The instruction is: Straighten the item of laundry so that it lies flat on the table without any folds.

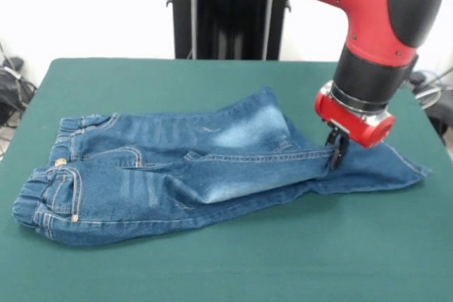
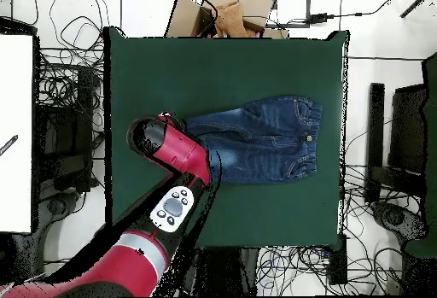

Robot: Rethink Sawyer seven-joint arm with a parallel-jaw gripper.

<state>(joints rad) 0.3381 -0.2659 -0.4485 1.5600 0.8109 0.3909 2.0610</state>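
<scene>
The item of laundry [image 1: 177, 167], a small pair of blue jeans, lies across the green table [image 1: 212, 266] with its gathered waistband at the left and its legs running right. One leg lies partly over the other, with creases around the crotch. My gripper [image 1: 337, 155] comes down on the near leg, a little short of its hem, and looks shut on the denim there. In the overhead view the item of laundry [image 2: 260, 137] lies mid-table [image 2: 256, 55], and the red arm [image 2: 175, 149] covers its leg ends and hides the gripper.
The black pedestal [image 1: 226, 12] stands behind the table's far edge. Cables and dark equipment [image 2: 388, 149] surround the table, a cardboard box [image 2: 224, 13] sits past one side, and a white panel [image 2: 15, 132] lies beyond another.
</scene>
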